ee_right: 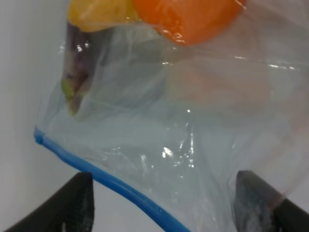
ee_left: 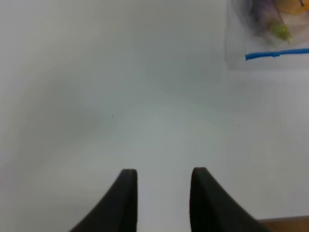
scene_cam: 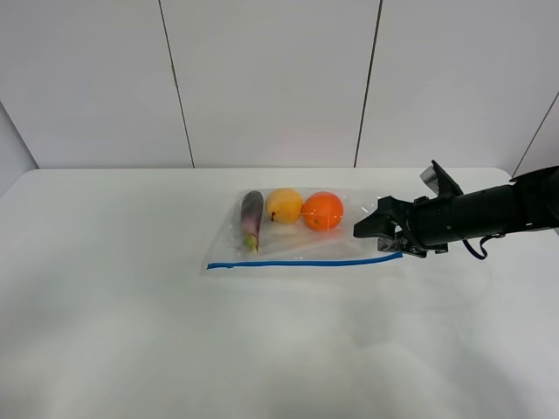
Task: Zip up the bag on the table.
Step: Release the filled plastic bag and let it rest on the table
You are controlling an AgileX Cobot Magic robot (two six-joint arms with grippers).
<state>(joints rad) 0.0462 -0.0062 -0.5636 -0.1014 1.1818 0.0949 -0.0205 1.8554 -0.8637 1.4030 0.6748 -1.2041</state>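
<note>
The clear bag [scene_cam: 297, 236] lies flat on the white table [scene_cam: 131, 305], its blue zipper strip [scene_cam: 306, 261] along the near edge. Inside are a purple eggplant [scene_cam: 251, 216], a yellow fruit [scene_cam: 284, 205] and an orange [scene_cam: 322, 210]. My right gripper [scene_cam: 377, 243] is at the bag's right end and stands open. In the right wrist view its fingers [ee_right: 79, 203] straddle the plastic and the blue strip [ee_right: 120, 186] without pinching them. My left gripper [ee_left: 161, 193] is open over bare table, and the bag's left corner [ee_left: 270, 29] is some way ahead of it.
A white panelled wall [scene_cam: 271, 78] rises behind the table's far edge. The table's rounded right corner [scene_cam: 507, 173] lies just behind the right arm [scene_cam: 498, 209]. A strip of wooden floor or edge [ee_left: 285, 224] shows beside the left fingers.
</note>
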